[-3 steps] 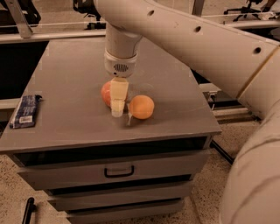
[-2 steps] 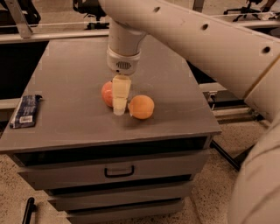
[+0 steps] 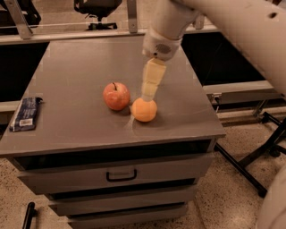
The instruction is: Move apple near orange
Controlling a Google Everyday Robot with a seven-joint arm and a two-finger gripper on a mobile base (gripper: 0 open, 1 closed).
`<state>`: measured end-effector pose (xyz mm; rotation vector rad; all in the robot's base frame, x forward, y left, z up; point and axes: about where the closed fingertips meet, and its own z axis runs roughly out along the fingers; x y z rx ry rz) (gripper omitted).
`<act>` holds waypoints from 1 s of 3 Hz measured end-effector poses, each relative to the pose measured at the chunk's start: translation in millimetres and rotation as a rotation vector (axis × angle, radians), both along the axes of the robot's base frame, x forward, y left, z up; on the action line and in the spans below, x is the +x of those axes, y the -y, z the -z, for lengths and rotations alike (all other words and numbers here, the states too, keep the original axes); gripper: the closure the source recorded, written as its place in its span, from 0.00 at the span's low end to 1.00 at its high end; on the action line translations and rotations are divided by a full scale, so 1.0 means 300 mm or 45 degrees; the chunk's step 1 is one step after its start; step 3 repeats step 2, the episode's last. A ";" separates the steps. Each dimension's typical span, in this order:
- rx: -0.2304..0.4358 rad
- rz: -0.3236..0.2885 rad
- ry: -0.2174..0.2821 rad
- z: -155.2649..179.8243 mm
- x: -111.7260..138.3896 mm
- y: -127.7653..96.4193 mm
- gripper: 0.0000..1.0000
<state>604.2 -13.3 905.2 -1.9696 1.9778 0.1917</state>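
- Gripper (image 3: 148, 95): hung at a tilt from the cream arm (image 3: 232, 27) that enters from the upper right; lower end over the middle of the cabinet top (image 3: 76, 67). Width of opening: cannot tell. Nothing seen in its hold.
- Orange (image 3: 144, 110): resting on the top directly under and in front of the gripper's lower end, which overlaps the fruit's upper edge in the view. Contact between the two: cannot tell.
- Apple (image 3: 116, 95): resting stem-up on the top, to the view's left of the gripper and apart from it, just beside the orange. Touching the orange or not: cannot tell.
- Open room: wide bare gray surface behind the gripper and to its left in the view; narrower strip to its right before the right edge; short strip between the fruit and the front edge.
- Dark packet (image 3: 26, 114): well to the left of the gripper, lying along the left edge.
- Drawer handle (image 3: 121, 175): below the front edge, under the gripper's position.
- Black stand legs (image 3: 250, 161): on the speckled floor past the right edge.
- Office chair (image 3: 98, 9): beyond the far edge, behind the gripper.
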 end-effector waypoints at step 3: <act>0.146 0.140 0.003 -0.098 0.056 0.140 0.00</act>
